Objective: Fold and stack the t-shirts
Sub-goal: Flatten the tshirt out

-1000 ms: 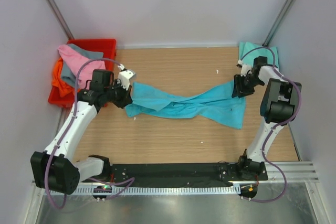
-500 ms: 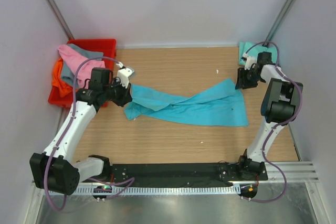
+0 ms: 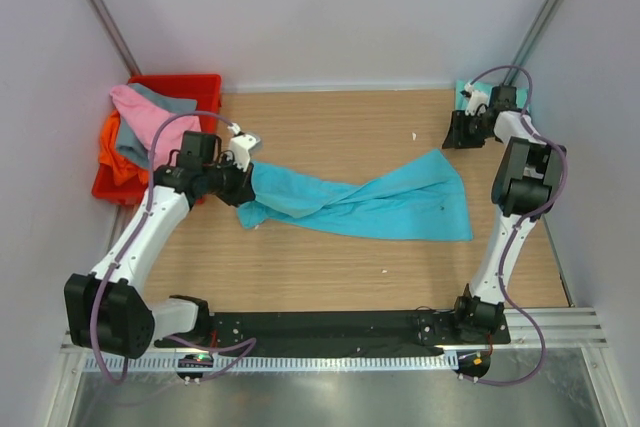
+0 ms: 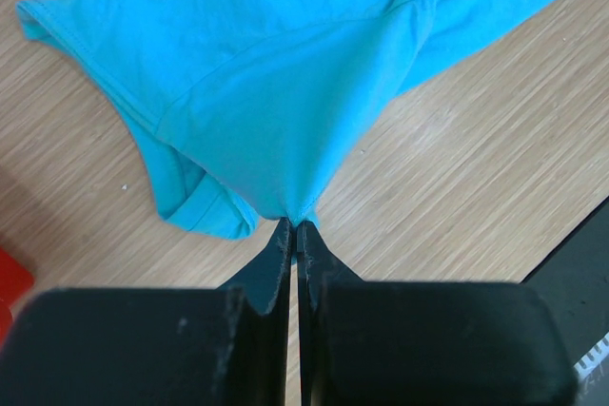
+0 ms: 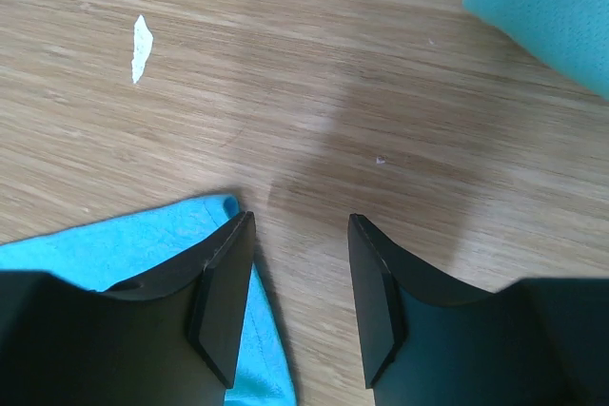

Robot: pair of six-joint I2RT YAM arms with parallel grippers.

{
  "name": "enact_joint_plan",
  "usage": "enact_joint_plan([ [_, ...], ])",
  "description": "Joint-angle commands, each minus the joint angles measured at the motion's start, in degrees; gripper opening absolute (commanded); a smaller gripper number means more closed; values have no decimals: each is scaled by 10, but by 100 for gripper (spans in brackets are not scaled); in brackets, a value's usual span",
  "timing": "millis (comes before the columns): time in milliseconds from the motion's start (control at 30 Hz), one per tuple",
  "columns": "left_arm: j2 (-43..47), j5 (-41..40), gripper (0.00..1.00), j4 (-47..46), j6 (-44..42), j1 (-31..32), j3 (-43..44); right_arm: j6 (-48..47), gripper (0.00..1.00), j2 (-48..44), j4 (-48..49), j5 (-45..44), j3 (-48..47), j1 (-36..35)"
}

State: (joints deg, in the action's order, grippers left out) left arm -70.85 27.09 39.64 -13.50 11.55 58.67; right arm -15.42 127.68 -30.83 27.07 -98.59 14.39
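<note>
A bright turquoise-blue t-shirt [image 3: 370, 202] lies twisted across the middle of the table. My left gripper [image 3: 243, 179] is shut on its left end; in the left wrist view the cloth [image 4: 285, 83] hangs from my closed fingertips [image 4: 295, 225]. My right gripper [image 3: 456, 137] is open and empty, above the table just beyond the shirt's right corner [image 5: 105, 244], which lies under my left finger [image 5: 224, 292]. A folded paler mint-teal t-shirt [image 3: 470, 97] lies in the far right corner and shows in the right wrist view [image 5: 552, 7]. Pink [image 3: 140, 117], grey [image 3: 170, 102] and orange [image 3: 112, 152] t-shirts sit in the crate.
A red plastic crate [image 3: 185, 84] stands at the far left corner. A small white scrap [image 5: 140, 45] lies on the wood near my right gripper. Grey walls close in the table on three sides.
My right gripper has let go of the shirt's right end, opened and moved back toward the far right corner. The shirt's right side now lies flat. My left gripper still holds the left end.
</note>
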Motion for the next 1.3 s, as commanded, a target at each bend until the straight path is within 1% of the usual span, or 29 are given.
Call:
enact_joint_plan([
  [0,-4,15,1,-11,6,-3,-2,11,50,12,-14,36,-28,2],
  [200,-16,11,1,-15,7,-3,-2,7,50,29,-34,51,-49,2],
  [267,-16,9,2,-15,6,-3,-1,-4,50,28,-44,76,-42,1],
  [367,-17,9,2,-17,6,-3,-2,-18,50,15,-43,90,-20,1],
  [500,-17,9,2,-20,8,-3,-4,-26,50,20,-61,89,-22,0],
  [600,-15,9,2,-20,7,-3,-7,-33,50,43,-87,89,-45,-5],
  [833,-5,2,2,-22,7,-3,-14,-46,50,71,-106,79,-64,-23],
  [933,-6,1,2,-22,7,-3,-13,-49,48,77,-114,72,-74,-29],
  [967,-6,0,2,-22,8,-4,-14,-51,44,79,-117,70,-77,-32],
  [1000,-6,-1,2,-21,8,-4,-12,-51,43,82,-122,70,-78,-33],
  [1267,-8,-1,3,-25,8,-5,-13,-60,43,72,-130,47,-64,-34],
])
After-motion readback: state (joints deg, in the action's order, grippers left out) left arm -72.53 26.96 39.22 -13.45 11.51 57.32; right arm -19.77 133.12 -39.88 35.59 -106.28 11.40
